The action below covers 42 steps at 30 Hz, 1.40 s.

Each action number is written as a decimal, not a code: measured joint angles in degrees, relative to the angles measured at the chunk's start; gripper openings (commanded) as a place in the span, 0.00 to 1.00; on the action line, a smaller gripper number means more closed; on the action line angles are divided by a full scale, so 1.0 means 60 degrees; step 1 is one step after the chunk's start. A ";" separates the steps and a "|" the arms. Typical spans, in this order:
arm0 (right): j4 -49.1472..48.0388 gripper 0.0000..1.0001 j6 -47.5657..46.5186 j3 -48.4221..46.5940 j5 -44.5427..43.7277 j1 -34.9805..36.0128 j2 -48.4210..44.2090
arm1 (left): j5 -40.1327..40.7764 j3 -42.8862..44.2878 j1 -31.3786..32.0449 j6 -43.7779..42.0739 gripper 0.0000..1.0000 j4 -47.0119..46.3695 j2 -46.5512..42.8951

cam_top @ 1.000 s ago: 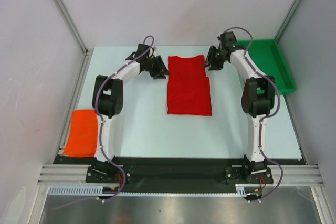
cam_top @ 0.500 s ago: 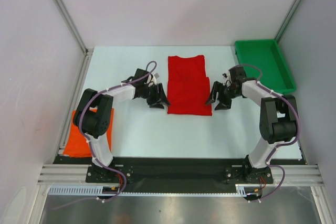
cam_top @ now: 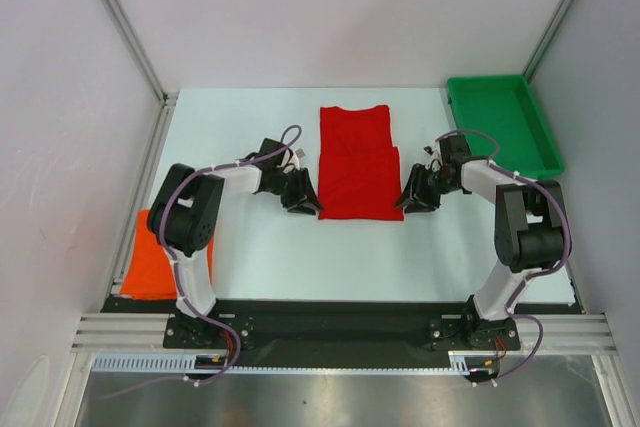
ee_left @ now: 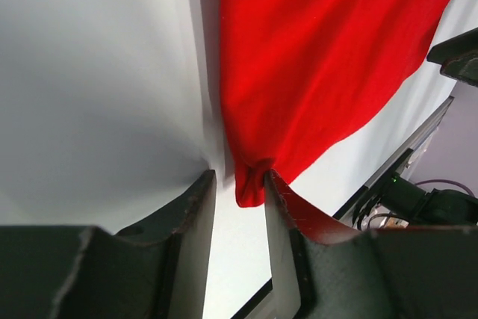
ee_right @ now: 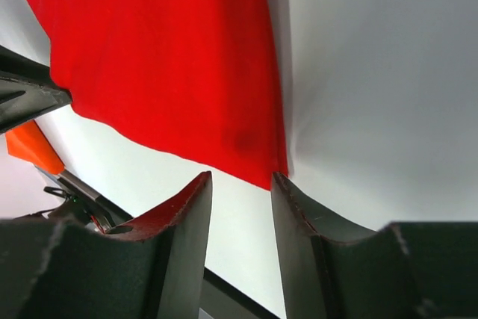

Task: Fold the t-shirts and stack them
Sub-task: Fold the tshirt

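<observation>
**Workpiece positions.** The red t-shirt [cam_top: 358, 167] lies flat at the middle of the table [cam_top: 250, 257], folded into a long strip that runs away from the arm bases. Its near half is slightly wider than its far half. The orange t-shirt [cam_top: 148, 257] lies as a folded rectangle at the near left edge of the table, partly hidden by the left arm and well apart from the red one. A green tray [cam_top: 500, 127] sits at the far right corner.

**Left claw.** The left gripper [cam_top: 303, 201] is down at the near left corner of the red t-shirt. In the left wrist view that corner of the red t-shirt [ee_left: 314, 57] is bunched into the gap of the left gripper [ee_left: 237, 177]. The cloth touches one finger [ee_left: 287, 211], and bare table shows between it and the other. The jaws stand apart and are not clamped on the cloth.

**Right claw.** The right gripper [cam_top: 412, 199] is at the near right corner. In the right wrist view the corner of the red t-shirt [ee_right: 164, 57] just reaches one finger [ee_right: 295, 207] of the right gripper [ee_right: 240, 177]. The gap between the jaws shows mostly bare table. The jaws are apart and hold nothing. A tip of the orange t-shirt [ee_right: 30, 147] shows at the left edge of this view.
</observation>
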<state>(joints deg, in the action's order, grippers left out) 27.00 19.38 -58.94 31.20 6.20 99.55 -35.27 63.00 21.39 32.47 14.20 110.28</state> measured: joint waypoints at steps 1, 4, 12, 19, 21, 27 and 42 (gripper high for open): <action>-0.0058 0.42 0.0004 0.0015 0.0051 0.0000 0.0051 | -0.0011 0.0000 0.0000 0.0004 0.37 0.0000 0.0036; -0.0182 0.41 0.0011 0.0149 0.0138 0.0000 0.0131 | -0.0098 0.0000 0.0000 -0.0004 0.41 -0.0004 0.0069; -0.0342 0.28 0.0091 0.0270 0.0350 0.0047 0.0273 | -0.0492 0.0000 0.0000 0.0000 0.36 -0.0036 0.0157; -0.0368 0.00 0.0178 0.0306 0.0310 0.0120 0.0470 | -0.0685 -0.0004 0.0004 0.0015 0.00 -0.0011 0.0444; -0.0328 0.00 0.0248 0.0321 0.0197 0.0120 0.0499 | -0.0714 0.0000 0.0004 -0.0015 0.00 0.0007 0.0466; 0.0160 0.00 0.0237 0.0331 -0.0321 0.0131 0.0481 | -0.0783 -0.0058 0.0007 -0.0091 0.00 0.0022 0.0470; 0.1745 0.01 -0.0047 0.1523 -0.0849 0.0164 -0.1195 | -0.0696 -0.2353 0.0769 -0.0164 0.07 -0.0015 -0.1249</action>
<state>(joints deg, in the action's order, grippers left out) 37.47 19.09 -49.80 26.11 7.18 92.38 -39.44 48.88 26.00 31.48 14.11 102.78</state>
